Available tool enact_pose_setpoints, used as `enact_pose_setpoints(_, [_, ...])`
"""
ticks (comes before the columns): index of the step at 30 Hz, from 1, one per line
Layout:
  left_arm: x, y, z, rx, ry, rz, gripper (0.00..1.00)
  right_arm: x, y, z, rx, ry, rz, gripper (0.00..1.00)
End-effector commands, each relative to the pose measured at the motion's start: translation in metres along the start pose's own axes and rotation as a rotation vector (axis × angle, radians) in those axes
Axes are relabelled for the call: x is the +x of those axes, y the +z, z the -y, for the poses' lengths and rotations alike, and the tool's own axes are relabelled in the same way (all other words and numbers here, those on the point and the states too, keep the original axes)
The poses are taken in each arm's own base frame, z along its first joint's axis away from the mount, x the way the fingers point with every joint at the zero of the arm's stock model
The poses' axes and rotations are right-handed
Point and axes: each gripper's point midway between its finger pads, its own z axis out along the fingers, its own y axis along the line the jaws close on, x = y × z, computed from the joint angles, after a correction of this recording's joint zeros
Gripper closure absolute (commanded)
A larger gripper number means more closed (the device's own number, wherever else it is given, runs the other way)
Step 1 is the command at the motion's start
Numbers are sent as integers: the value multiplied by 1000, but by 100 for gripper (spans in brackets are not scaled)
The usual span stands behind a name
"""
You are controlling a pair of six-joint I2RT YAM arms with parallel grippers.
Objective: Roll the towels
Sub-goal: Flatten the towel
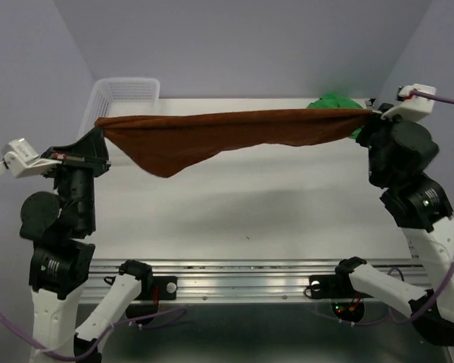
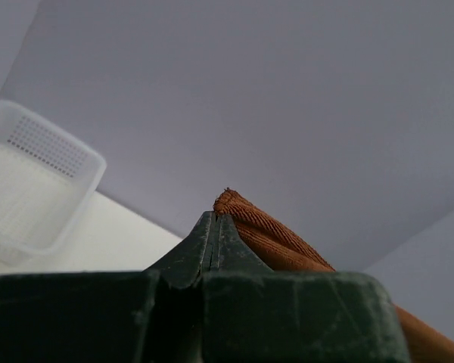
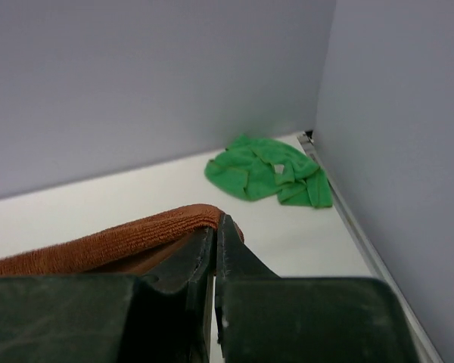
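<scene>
Top external view, brown towel (image 1: 212, 136) stretched mid-frame, left gripper (image 1: 101, 136) clamped on left end, right gripper (image 1: 366, 117) clamped on right end, green towel (image 1: 334, 100) upper right, basket (image 1: 129, 82) upper left

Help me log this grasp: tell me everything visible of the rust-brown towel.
The rust-brown towel is a soft, ribbed-looking cloth stretched in the air between the arms. The left tool is shut on one end, the right tool on the other, so its top edge runs nearly straight while the rest sags to a point nearer the left, apparently hanging above the table.
</scene>
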Motion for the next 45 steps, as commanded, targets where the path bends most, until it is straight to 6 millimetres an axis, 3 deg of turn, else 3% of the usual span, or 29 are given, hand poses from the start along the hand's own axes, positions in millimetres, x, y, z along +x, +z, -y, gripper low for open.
enact_pose_setpoints(1, [-35,-21,6,9,-8,70,100,-57,-45,43,-4,89,135,98])
enact_pose_setpoints(2, [-39,-26,9,26,-21,71,100,-68,-58,49,-29,125,167,98])
enact_pose_setpoints(6, [-38,-29,19,70,-51,52,100,-76,-73,50,-100,158,196,96])
enact_pose_setpoints(10, [-3,-9,15,55,-59,-37,100,-55,-57,40,-74,113,128,96])
enact_pose_setpoints(12, [34,13,-2,-14,-34,-110,100,-38,-42,42,11,80,84,95])
enact_pose_setpoints(14, [66,28,-20,-87,-19,-173,100,1,-15,26,59,-6,-11,95])
enact_pose_setpoints(15, [103,42,-41,-156,21,-248,100,16,-6,20,76,-38,-46,95])
enact_pose_setpoints(16, [122,48,-52,-197,23,-282,100,52,13,6,83,-99,-129,95])
enact_pose_setpoints(18, [182,61,-94,-324,88,-399,100,95,39,-8,41,-119,-230,95])
enact_pose_setpoints(19, [218,70,-117,-391,122,-465,85,145,60,-16,22,-171,-339,95])
enact_pose_setpoints(20, [237,74,-131,-425,149,-500,63,171,75,-18,-1,-171,-393,95])
enact_pose_setpoints(21, [255,79,-140,-455,165,-546,2,192,94,-23,-67,-134,-441,95])
enact_pose_setpoints(22, [268,85,-146,-475,179,-588,1,214,105,-27,-87,-151,-497,92])
enact_pose_setpoints(23, [284,81,-159,-534,218,-657,1,231,115,-32,-91,-170,-535,86])
enact_pose_setpoints(24, [301,93,-162,-564,229,-710,1,252,136,-34,-60,-201,-589,73])
enact_pose_setpoints(26, [309,97,-159,-559,248,-737,1,258,150,-38,-49,-234,-611,17])
enact_pose_setpoints(27, [307,98,-148,-529,237,-727,1,252,157,-41,-50,-235,-603,0])
enact_pose_setpoints(28, [298,99,-136,-485,224,-700,1,247,158,-43,-52,-223,-593,0])
enact_pose_setpoints(29, [300,99,-137,-485,219,-697,1,242,157,-43,-53,-218,-583,0])
enact_pose_setpoints(32, [283,87,-121,-423,172,-677,1,232,143,-43,-71,-158,-567,0])
enact_pose_setpoints(35, [286,64,-118,-396,145,-706,1,237,120,-35,-36,-72,-590,0])
enact_pose_setpoints(37, [304,40,-123,-381,131,-782,1,248,105,-34,-52,-38,-632,0])
enact_pose_setpoints(41, [346,-16,-107,-297,94,-957,1,281,66,-49,-199,16,-746,0])
enact_pose_setpoints(43, [370,-50,-116,-305,94,-1063,1,289,57,-63,-297,42,-767,0])
enact_pose_setpoints(45, [384,-69,-125,-329,84,-1106,1,303,53,-65,-317,43,-798,0])
